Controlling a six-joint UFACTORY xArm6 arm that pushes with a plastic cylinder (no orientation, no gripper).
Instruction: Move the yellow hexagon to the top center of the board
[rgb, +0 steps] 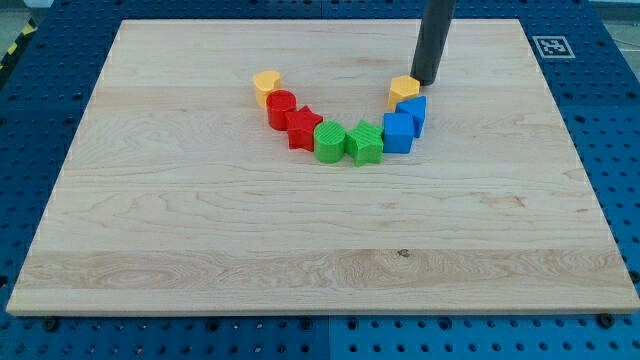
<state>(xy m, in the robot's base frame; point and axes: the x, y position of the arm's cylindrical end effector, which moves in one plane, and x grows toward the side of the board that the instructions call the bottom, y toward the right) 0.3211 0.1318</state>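
Observation:
The yellow hexagon (404, 90) sits at the right end of a U-shaped arc of blocks, in the upper middle of the wooden board (200, 230). My tip (424, 81) is right beside the hexagon's upper right side; I cannot tell whether they touch. The rod rises out of the view's top. A blue block (413, 112) lies just below the hexagon, touching it.
The arc runs left from the hexagon: a blue cube (398, 132), two green blocks (365, 143) (329, 141), a red star (302, 127), a red cylinder (281, 105) and a yellow heart-like block (266, 85). A marker tag (552, 46) lies off the board's top right corner.

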